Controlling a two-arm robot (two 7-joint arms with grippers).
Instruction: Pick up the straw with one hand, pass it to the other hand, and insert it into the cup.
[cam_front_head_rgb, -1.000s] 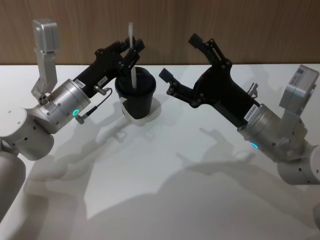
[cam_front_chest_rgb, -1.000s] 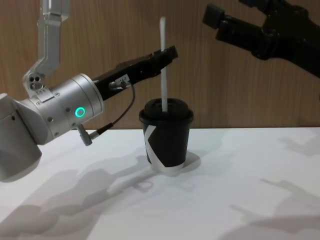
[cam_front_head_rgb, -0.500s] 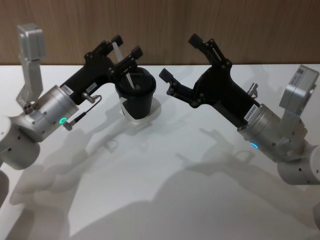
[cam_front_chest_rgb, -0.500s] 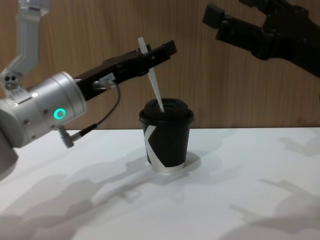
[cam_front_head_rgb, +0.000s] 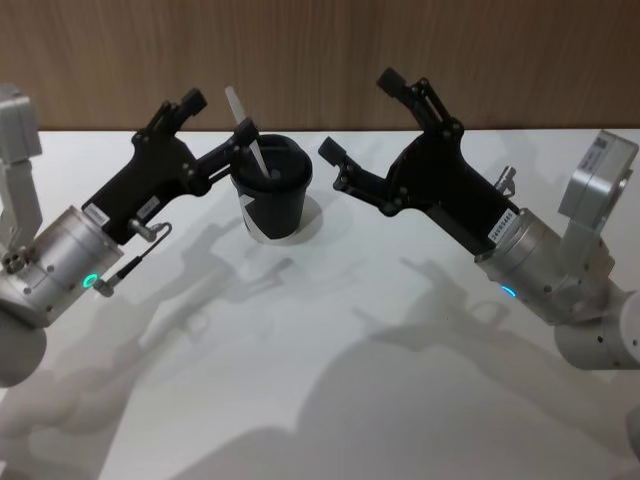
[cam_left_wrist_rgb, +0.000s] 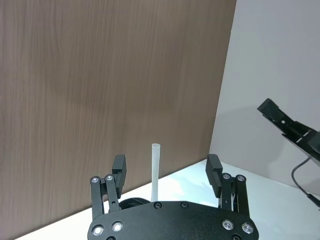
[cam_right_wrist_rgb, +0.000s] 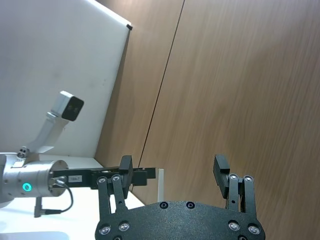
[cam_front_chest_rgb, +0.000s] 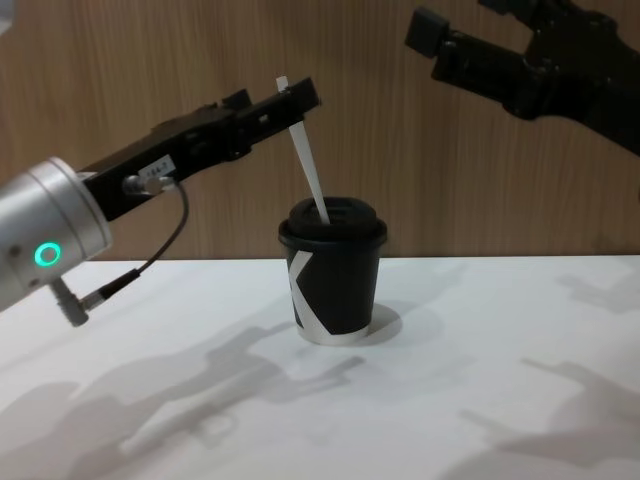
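The black cup (cam_front_head_rgb: 272, 195) with its lid stands on the white table (cam_front_head_rgb: 330, 340). The thin white straw (cam_front_head_rgb: 245, 125) sits in the lid hole and leans toward my left. My left gripper (cam_front_head_rgb: 218, 114), on the silver wrist with the green ring, is open beside the cup's upper left. The straw's top stands loose between its fingers, close to the near one. In the left wrist view the straw (cam_left_wrist_rgb: 155, 170) rises between the spread fingers of the gripper (cam_left_wrist_rgb: 166, 167). My right gripper (cam_front_head_rgb: 360, 115), all black, hangs open to the right of the cup, above it.
A wood-panel wall (cam_front_head_rgb: 320, 50) runs along the table's far edge just behind the cup. A thin dark cable (cam_front_chest_rgb: 150, 260) loops under the left wrist. The front half of the table carries only the arms' shadows.
My left gripper opened off the straw and drew back to the left. The straw, upright a second ago, now leans left in the lid. The right arm has not moved.
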